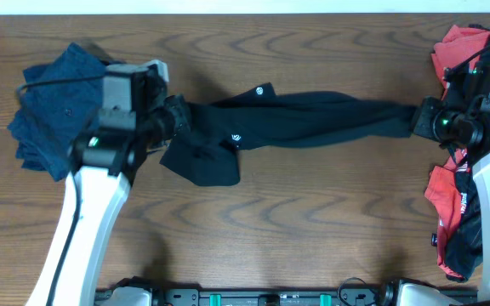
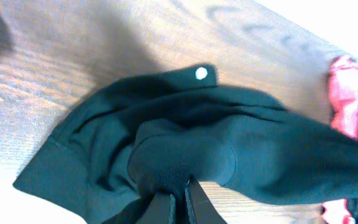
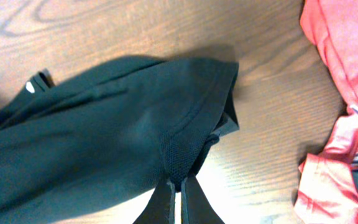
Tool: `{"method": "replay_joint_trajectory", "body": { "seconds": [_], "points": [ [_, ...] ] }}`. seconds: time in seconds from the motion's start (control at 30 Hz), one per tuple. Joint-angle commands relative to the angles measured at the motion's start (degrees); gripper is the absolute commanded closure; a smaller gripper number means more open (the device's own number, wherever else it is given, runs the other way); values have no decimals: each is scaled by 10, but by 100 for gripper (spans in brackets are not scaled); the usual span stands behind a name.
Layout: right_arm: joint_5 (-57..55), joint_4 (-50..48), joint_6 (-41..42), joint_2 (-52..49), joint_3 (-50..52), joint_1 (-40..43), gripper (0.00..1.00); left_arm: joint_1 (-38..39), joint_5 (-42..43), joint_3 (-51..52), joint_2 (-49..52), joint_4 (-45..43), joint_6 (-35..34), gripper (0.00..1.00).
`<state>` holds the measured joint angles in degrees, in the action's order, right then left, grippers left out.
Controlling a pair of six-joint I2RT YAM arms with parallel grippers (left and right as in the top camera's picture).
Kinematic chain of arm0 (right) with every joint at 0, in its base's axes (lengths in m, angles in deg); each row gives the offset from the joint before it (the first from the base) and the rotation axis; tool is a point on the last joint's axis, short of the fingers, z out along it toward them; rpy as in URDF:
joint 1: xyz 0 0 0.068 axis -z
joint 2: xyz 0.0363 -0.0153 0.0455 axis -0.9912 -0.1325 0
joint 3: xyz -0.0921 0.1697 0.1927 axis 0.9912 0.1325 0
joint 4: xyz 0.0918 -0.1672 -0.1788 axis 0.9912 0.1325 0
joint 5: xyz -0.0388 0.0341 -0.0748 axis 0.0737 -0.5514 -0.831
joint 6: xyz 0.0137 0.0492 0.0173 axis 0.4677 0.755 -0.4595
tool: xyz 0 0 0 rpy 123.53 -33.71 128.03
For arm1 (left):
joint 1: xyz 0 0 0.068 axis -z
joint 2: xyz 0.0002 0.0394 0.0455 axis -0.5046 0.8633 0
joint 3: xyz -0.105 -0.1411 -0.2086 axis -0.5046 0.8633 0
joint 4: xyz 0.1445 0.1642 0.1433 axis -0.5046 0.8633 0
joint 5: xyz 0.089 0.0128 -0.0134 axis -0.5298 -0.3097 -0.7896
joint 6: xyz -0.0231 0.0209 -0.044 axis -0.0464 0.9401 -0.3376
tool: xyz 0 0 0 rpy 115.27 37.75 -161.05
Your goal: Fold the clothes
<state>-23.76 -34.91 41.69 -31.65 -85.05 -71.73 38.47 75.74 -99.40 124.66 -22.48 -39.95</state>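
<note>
A black garment [image 1: 300,121] with small white logos is stretched across the middle of the table between both grippers. My left gripper [image 1: 175,117] is shut on its left end, and the cloth bunches at the fingertips in the left wrist view [image 2: 178,186]. My right gripper [image 1: 415,121] is shut on its right end, pinching a fold of the fabric in the right wrist view [image 3: 178,182]. A loose flap of the garment [image 1: 202,163] lies on the wood below the left gripper.
A folded dark blue garment [image 1: 54,106] lies at the far left. A red and black pile of clothes [image 1: 453,200] sits at the right edge, partly under the right arm, and shows in the right wrist view [image 3: 340,74].
</note>
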Motion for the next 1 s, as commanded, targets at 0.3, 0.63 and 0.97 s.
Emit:
{"method": "replay_joint_trajectory", "body": {
  "seconds": [0.3,0.63,0.97],
  "points": [
    [-1,48,-30,32,-15,11,99,0,-6,-1,-153,35,3,94],
    [-36,134,-30,119,-74,11,99,0,-6,-1,-203,41,3,94],
    [-47,183,-30,164,-90,11,99,0,-6,-1,-214,73,4,94]
  ]
}}
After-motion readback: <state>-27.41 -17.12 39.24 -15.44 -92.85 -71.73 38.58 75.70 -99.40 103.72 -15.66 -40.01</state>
